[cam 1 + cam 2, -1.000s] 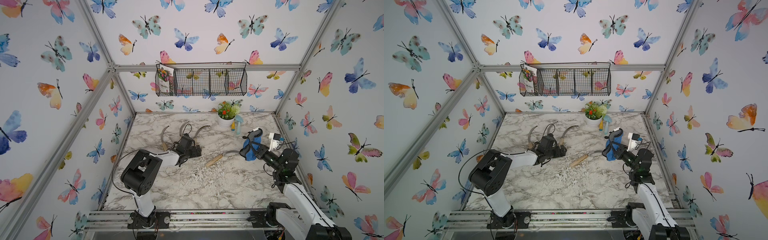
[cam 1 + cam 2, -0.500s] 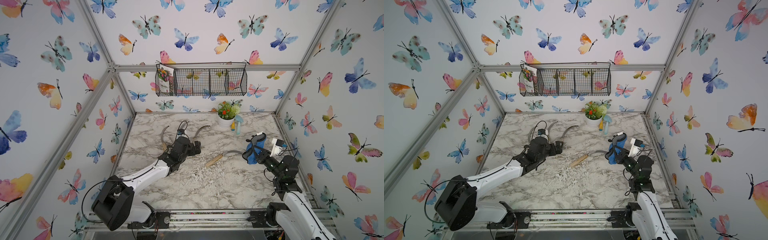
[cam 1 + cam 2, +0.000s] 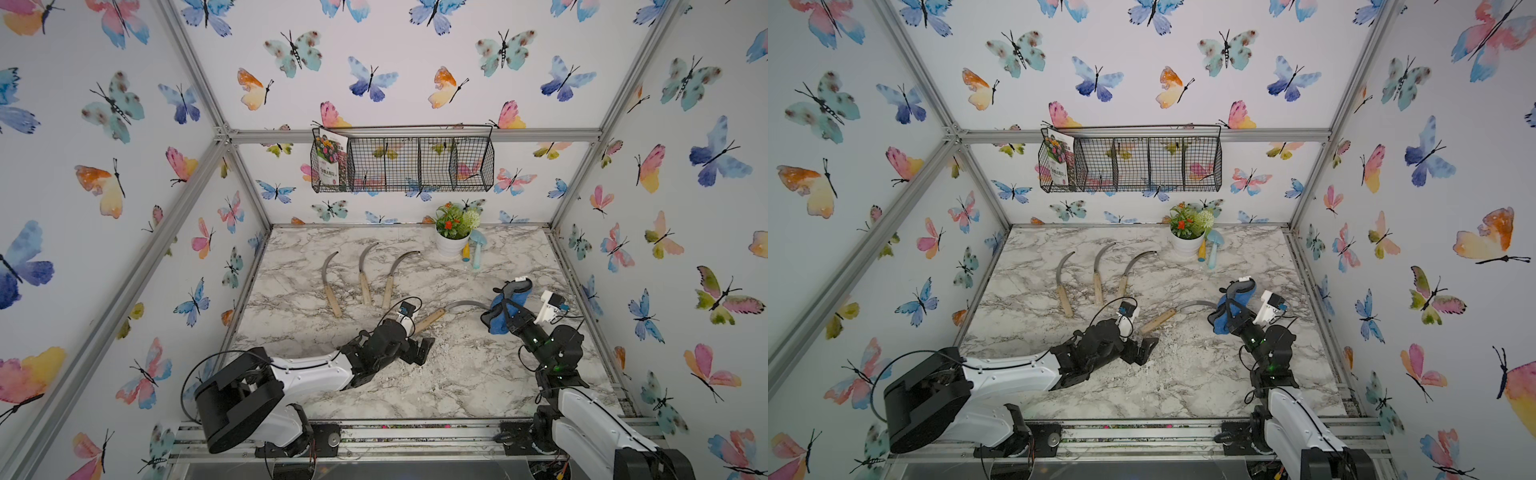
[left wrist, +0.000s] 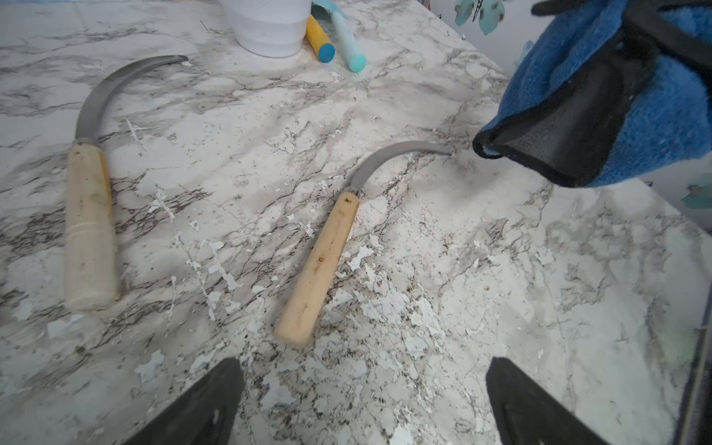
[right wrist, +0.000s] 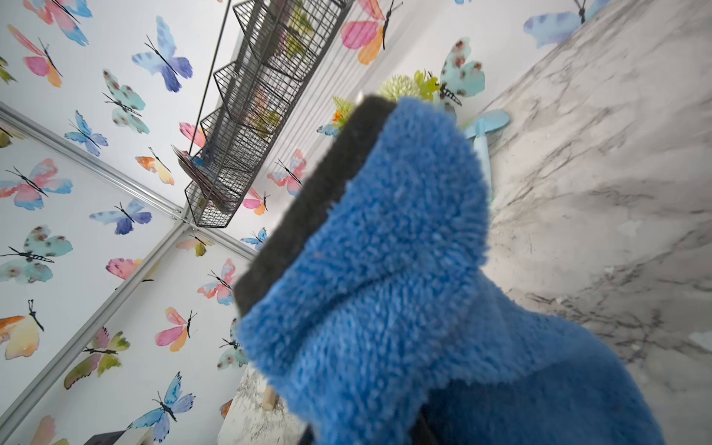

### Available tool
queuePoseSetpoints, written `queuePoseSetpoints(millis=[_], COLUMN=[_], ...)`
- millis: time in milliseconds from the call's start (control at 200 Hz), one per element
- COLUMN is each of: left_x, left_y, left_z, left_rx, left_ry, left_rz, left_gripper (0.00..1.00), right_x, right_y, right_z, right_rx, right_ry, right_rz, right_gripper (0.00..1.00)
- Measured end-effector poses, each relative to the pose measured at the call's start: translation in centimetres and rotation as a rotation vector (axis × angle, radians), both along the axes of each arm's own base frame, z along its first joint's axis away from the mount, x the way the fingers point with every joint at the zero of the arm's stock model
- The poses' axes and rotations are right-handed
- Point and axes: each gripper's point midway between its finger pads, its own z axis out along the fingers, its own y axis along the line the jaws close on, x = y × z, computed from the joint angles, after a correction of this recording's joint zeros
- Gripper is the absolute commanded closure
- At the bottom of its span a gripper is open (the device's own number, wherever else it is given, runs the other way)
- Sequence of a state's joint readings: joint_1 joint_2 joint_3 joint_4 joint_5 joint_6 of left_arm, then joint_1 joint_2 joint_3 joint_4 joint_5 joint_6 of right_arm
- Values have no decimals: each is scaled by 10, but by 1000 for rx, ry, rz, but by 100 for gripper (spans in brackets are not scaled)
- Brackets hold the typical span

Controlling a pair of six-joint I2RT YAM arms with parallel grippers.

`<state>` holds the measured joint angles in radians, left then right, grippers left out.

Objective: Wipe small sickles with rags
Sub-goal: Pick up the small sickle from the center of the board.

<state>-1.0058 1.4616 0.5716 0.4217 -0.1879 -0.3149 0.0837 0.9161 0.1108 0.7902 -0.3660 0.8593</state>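
Observation:
Three small sickles lie side by side at the back left of the marble table. A fourth sickle lies mid-table, its blade curving toward the rags, a blue terry cloth with a black piece. My right gripper is shut on that cloth, which covers its fingers and fills the right wrist view. The cloth hangs by the blade tip; I cannot tell whether they touch. My left gripper stands open and empty, just short of the fourth sickle's handle end.
A white flower pot, a light-blue trowel and a yellow-handled tool stand at the back right. A wire basket hangs on the back wall. White flakes litter the table's front middle.
My left arm has swung from the three back sickles toward the front and right, ending by the fourth sickle's handle. My right gripper has drawn slightly nearer with the cloth.

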Motion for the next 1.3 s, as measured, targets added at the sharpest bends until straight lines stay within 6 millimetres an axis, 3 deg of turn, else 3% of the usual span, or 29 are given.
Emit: queuePoseSetpoints(millis=[105, 230, 375, 556, 751, 1041, 1296], left_x=[8, 20, 40, 55, 47, 32, 29], left_y=[-3, -5, -12, -2, -2, -4, -6], left_z=[-21, -26, -30, -55, -66, -71, -72], left_rx=[70, 105, 116, 146, 139, 106, 102], left_ry=[0, -17, -24, 20, 41, 40, 36], left_rz=[14, 31, 49, 67, 19, -55, -84], left_gripper=[5, 7, 14, 25, 33, 44, 55], right_x=[6, 7, 4, 0, -2, 3, -1], right_y=[7, 6, 4, 3, 3, 8, 8], right_z=[1, 9, 23, 32, 38, 18, 31], right_rx=[-9, -15, -16, -25, -24, -11, 1], right_ry=[7, -15, -63, -78, -87, -14, -58], right_rz=[20, 16, 7, 2, 2, 28, 34], right_gripper=[98, 98, 98, 98, 98, 98, 98])
